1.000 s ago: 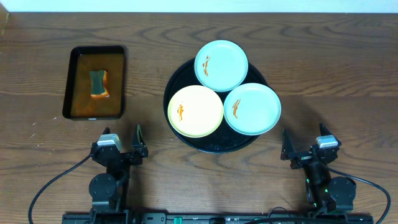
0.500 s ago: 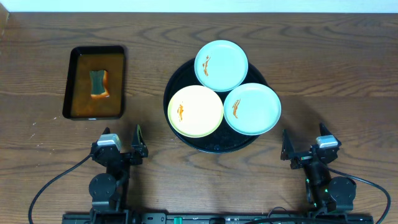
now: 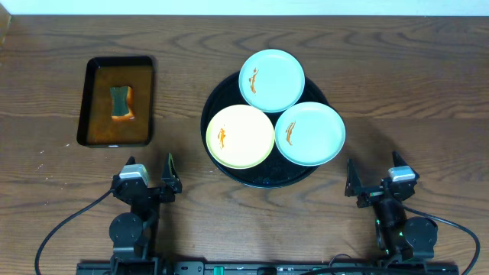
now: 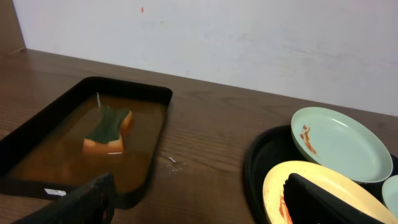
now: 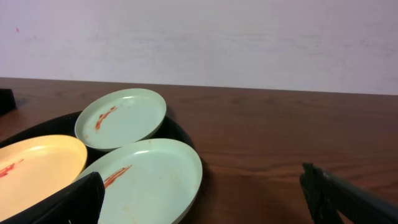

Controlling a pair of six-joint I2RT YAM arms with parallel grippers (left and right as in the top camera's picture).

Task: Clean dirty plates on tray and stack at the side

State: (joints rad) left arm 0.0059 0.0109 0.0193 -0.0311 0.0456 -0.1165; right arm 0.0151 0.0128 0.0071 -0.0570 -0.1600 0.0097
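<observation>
Nothing is changing: left gripper (image 3: 149,171) and right gripper (image 3: 374,176) are sitting near the edge of the desk (image 3: 428,92), jaws wide, empty. The smeared plates (image 3: 241,136) are lying on the tray (image 3: 263,179), seemingly untouched; cleaning is waiting.

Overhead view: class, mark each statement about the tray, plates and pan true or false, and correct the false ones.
1. The yellow plate and two mint plates all sit on the black tray. True.
2. The yellow plate is clean. False: it carries an orange smear.
3. A sponge lies in the pan of brownish liquid. True.
4. The left end effector grips the sponge. False: it is open and empty, near the table's front edge.
5. One plate is stacked beside the tray. False: all three are on the tray.
</observation>
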